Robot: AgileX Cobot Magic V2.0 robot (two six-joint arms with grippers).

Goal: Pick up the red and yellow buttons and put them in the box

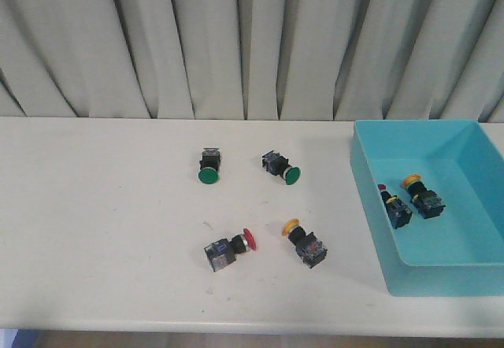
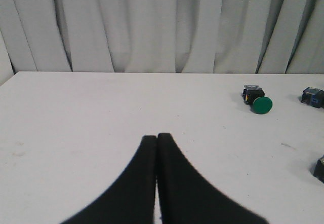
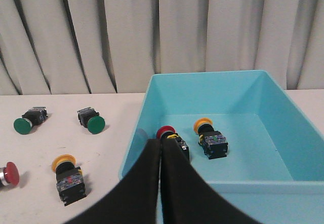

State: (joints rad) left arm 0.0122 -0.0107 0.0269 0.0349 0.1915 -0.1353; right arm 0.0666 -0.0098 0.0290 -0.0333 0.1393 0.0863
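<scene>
A red button (image 1: 231, 249) and a yellow button (image 1: 305, 242) lie on the white table near its front edge. The light-blue box (image 1: 370, 206) stands at the right and holds another red button (image 1: 394, 205) and another yellow button (image 1: 423, 197). Neither arm shows in the front view. My left gripper (image 2: 156, 138) is shut and empty over bare table. My right gripper (image 3: 161, 143) is shut and empty, at the box's near wall (image 3: 263, 187); the right wrist view also shows the loose yellow button (image 3: 67, 176) and red button (image 3: 8, 174).
Two green-capped buttons lie mid-table, one on the left (image 1: 209, 165) and one to its right (image 1: 281, 167). A grey curtain hangs behind the table. The table's front edge (image 1: 236, 323) runs along the bottom of the front view.
</scene>
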